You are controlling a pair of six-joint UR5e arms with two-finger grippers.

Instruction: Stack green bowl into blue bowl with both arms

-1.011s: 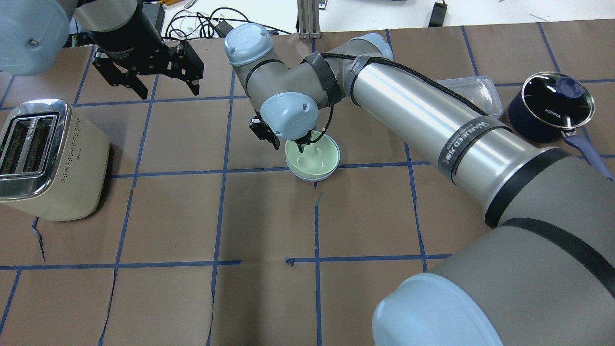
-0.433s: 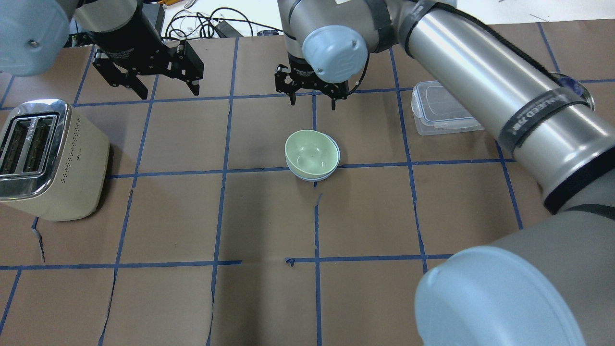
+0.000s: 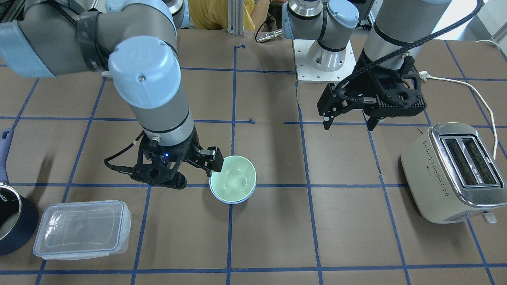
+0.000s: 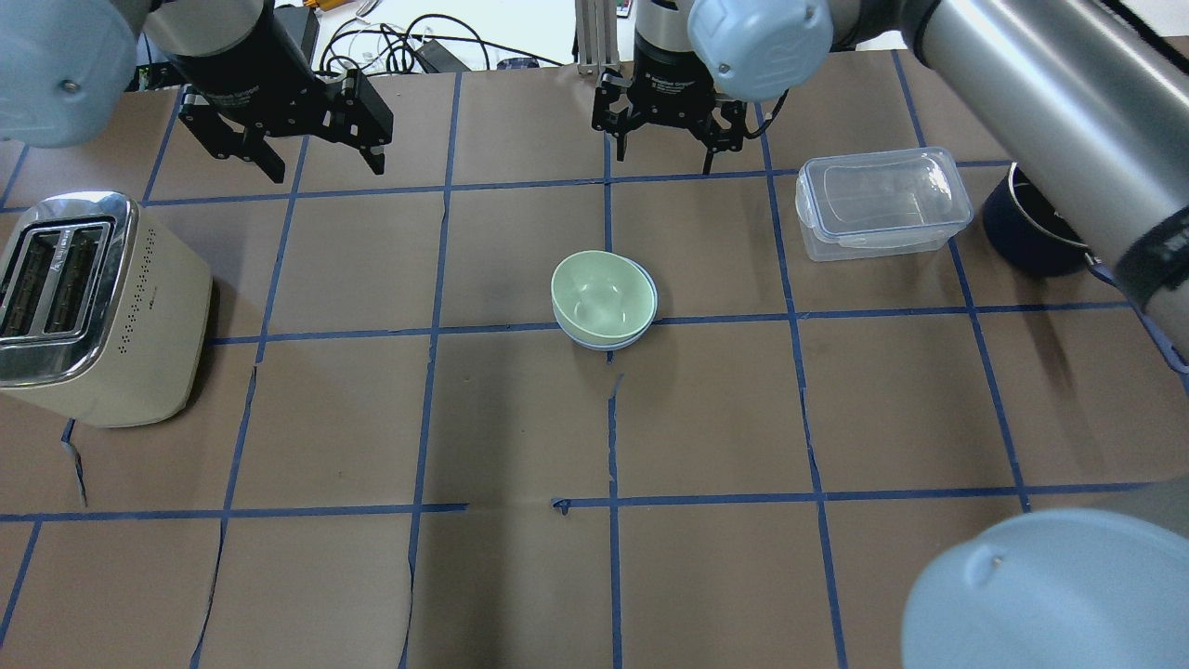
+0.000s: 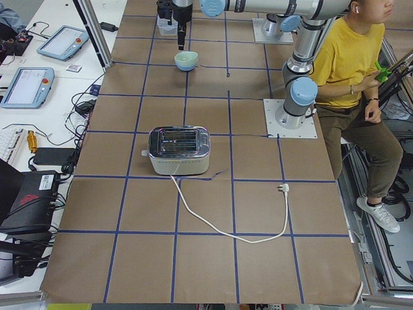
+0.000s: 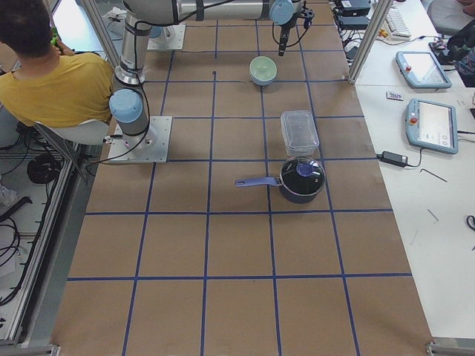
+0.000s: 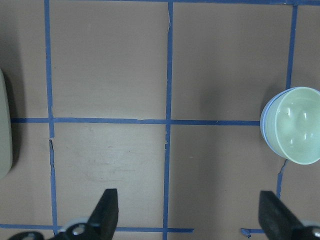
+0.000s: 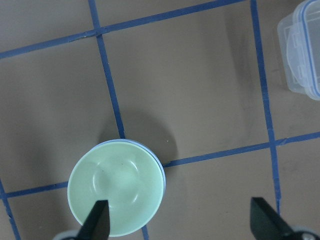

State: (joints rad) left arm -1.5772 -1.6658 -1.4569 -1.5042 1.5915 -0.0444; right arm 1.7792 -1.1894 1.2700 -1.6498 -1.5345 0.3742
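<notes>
Both grippers were up off the table with nothing in them. On my feeds the right gripper [image 4: 662, 160] had its two fingers spread wide, hanging over the far half of the table [image 4: 520, 418], and the left gripper [image 4: 327, 167] was just as wide apart over on the left side.

Bowls looked good. The green bowl [image 4: 599, 297] was a plain glossy mint colour, mouth up, sitting inside the blue bowl [image 3: 231, 201]. All I could see of the blue one was a thin periwinkle crescent of rim poking out along one side. The pair sat around the middle of the table, right on one of the tape lines, and neither gripper was touching it.

The surface was brown paper taped into big squares with blue tape, with a few tears along the seams. A cream and chrome toaster [image 4: 93, 307] stood on the left, its white cord [image 5: 226, 226] lying loose on the paper. Off to the right were a clear lidded container [image 4: 882, 200] and a dark navy pot [image 6: 300, 178] beside it. Further out, a person in a yellow shirt [image 5: 352, 58] sat behind the arm bases, and tablets [image 6: 430, 126] lay on the white side benches.
</notes>
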